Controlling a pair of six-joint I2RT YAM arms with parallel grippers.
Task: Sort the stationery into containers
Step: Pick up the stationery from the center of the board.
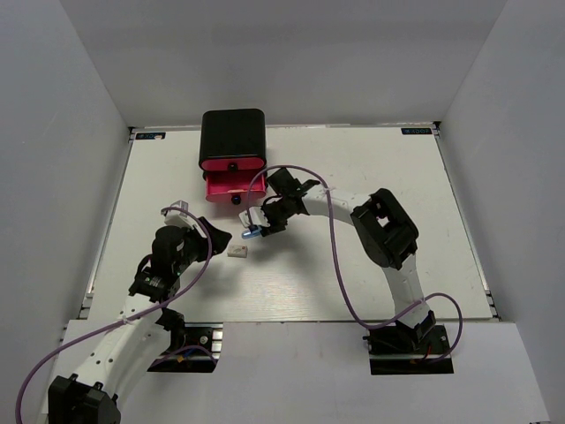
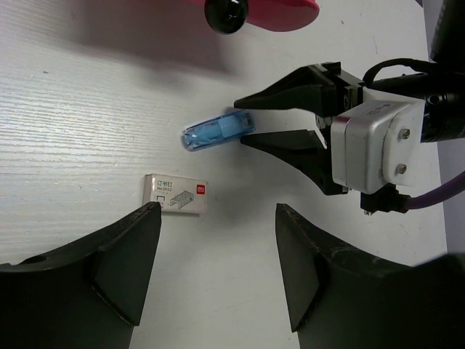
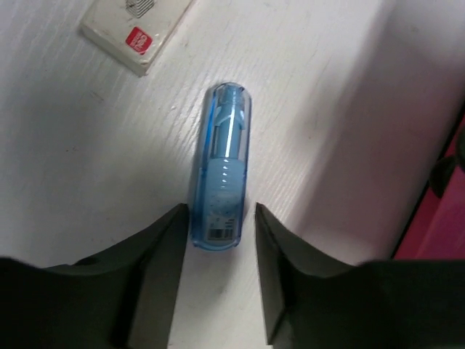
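1. Left gripper (image 1: pixel 218 236): nearest the arm bases, it hangs over the white table (image 1: pixel 371 265) with its two black fingers (image 2: pixel 123 254) spread wide and nothing between them
2. White staple box (image 2: pixel 176 193): a small rectangular block lying flat on the table, just beyond the left fingertips and touching neither gripper; a staple drawing and a red mark are printed on its top face
3. Light blue pen (image 3: pixel 224 160): a clear capsule just past the staple box and apart from it; the right wrist view shows its near end between the open fingers, not yet pinched, while its rounded far end points toward the staple box (image 3: pixel 134 29)
4. Right gripper (image 3: pixel 219 214): closing on the light blue pen (image 2: pixel 216 131) but not yet gripping it, one finger to each side of its end; the pen is resting on the table
5. Lowest pink-red drawer (image 1: pixel 222 187): pulled out toward the arms, its black knob (image 1: pixel 237 200) close beside the right gripper (image 1: pixel 257 228)
6. Black rounded box (image 1: pixel 233 132): farthest away, at the table's far edge, with another pink-red drawer front (image 1: pixel 216 164) shut above the open one
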